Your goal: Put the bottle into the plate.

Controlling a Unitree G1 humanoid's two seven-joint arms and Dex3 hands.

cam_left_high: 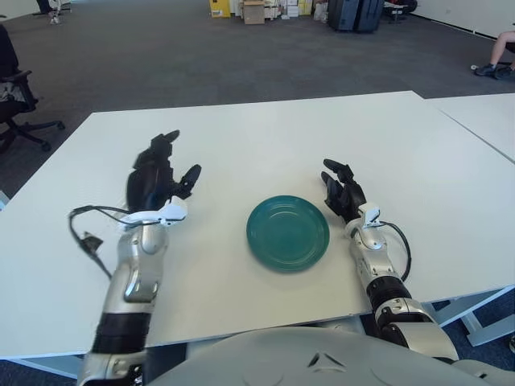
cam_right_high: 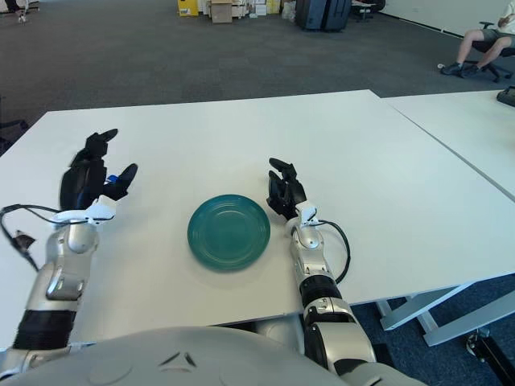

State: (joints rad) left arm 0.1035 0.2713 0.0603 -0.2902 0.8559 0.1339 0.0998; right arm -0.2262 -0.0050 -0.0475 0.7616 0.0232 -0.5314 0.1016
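Note:
A teal plate [cam_left_high: 287, 233] lies on the white table [cam_left_high: 265, 137], in front of me near the middle. My left hand [cam_left_high: 173, 157] is raised off the table to the left of the plate, its fingers spread and holding nothing. It hovers over the clear bottle and hides almost all of it. Only the bottle's blue cap [cam_right_high: 113, 178] peeks out between the fingers in the right eye view. My right hand [cam_left_high: 338, 185] shows just right of the plate, its fingers relaxed and empty.
A second white table [cam_left_high: 483, 112] adjoins at the right. An office chair [cam_left_high: 16, 96] stands on the floor at the far left. Boxes and black cases line the far wall, and a seated person [cam_left_high: 499, 52] is at the far right.

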